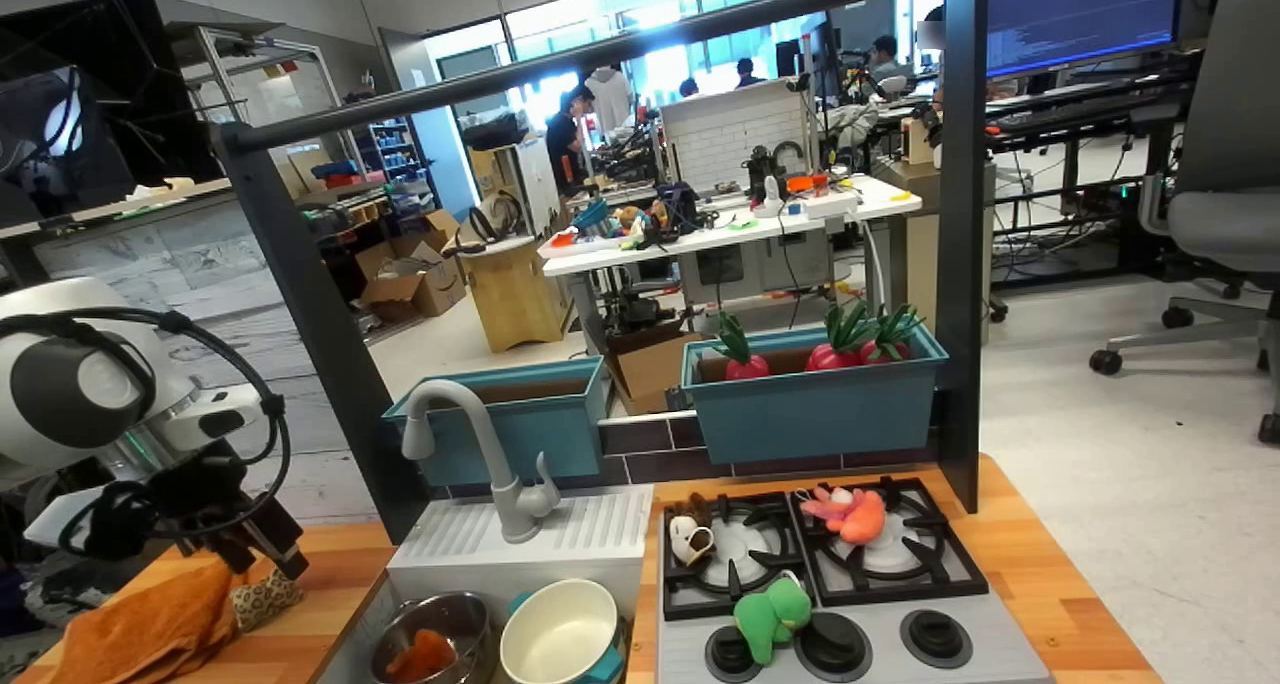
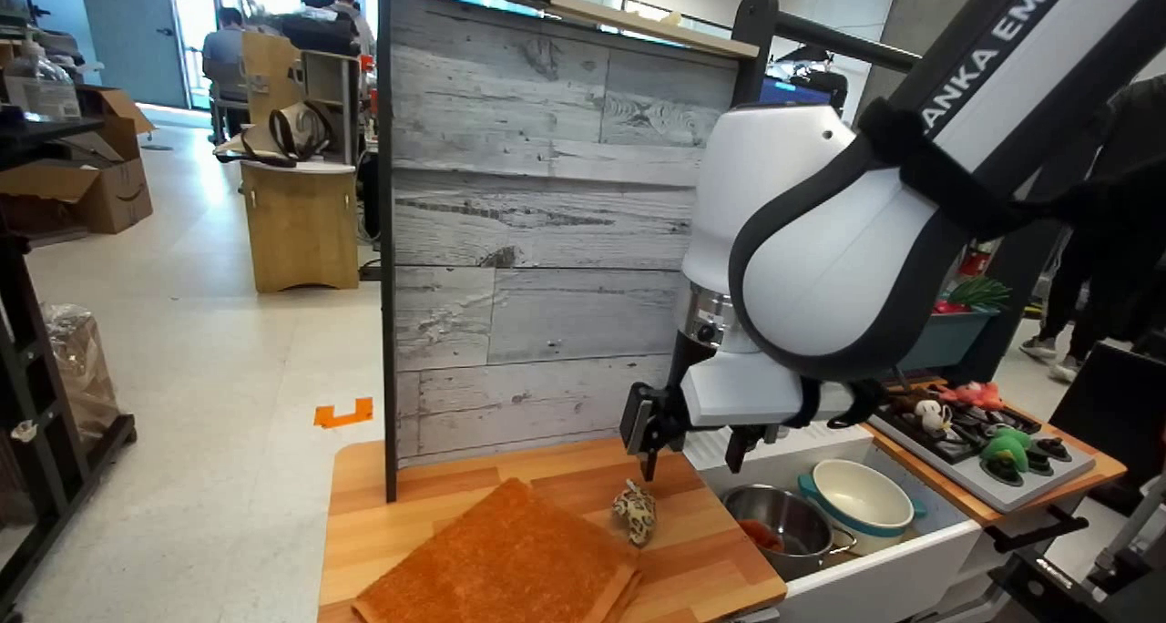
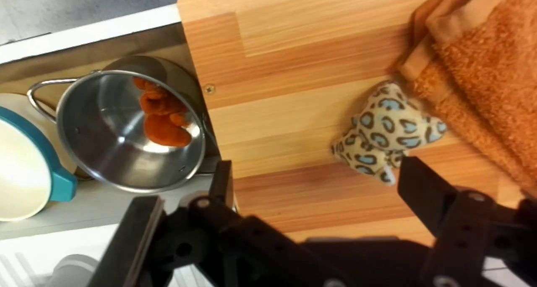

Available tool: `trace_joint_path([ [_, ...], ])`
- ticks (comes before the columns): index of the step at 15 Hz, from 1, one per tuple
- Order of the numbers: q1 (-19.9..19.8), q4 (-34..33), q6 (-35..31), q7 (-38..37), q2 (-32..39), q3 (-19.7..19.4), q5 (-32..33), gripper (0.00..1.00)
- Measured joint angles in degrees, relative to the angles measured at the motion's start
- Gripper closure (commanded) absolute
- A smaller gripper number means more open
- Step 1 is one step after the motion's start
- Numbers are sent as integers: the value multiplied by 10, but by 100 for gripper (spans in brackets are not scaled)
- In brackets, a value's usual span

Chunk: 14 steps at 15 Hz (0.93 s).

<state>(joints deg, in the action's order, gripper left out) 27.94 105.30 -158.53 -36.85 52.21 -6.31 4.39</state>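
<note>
Wrist view: end effector [image 3: 315, 180] jaws stood apart, empty; leopard-print plush toy [image 3: 384, 129] lay below on the desk [image 3: 281, 140], offset toward the orange towel [image 3: 495, 90], long axis unclear.

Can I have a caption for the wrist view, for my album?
Open tool above a spotted toy beside an orange towel, metal pot nearby.

Striped light-brown wooden countertop [image 3: 285, 136]: on it folded orange terry towel [image 2: 515, 559], beside it cream leopard-print plush toy [image 3: 390, 127] with blue spots, contact unclear. White-walled sink basin [image 2: 884, 573]: round stainless-steel pot [image 3: 105, 152], next to cream-and-teal two-handled pot [image 1: 558, 639]. Flat grey stove [image 1: 886, 614]: brown-and-white plush toy [image 1: 690, 541], coral-pink plush toy [image 1: 855, 516] on black grates [image 1: 925, 551]; green plush toy [image 1: 772, 614] farther forward, among round black knobs [image 1: 835, 647].
</note>
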Motion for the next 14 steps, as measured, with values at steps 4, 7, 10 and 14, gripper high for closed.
trace_joint_path([
  [4,-26,-61,-3,48,60,34,-4,25],
  [7,-47,-104,-4,95,97,61,-16,42],
  [10,-63,-124,-3,130,115,80,-36,64],
  [14,-73,-120,-3,145,107,86,-59,95],
])
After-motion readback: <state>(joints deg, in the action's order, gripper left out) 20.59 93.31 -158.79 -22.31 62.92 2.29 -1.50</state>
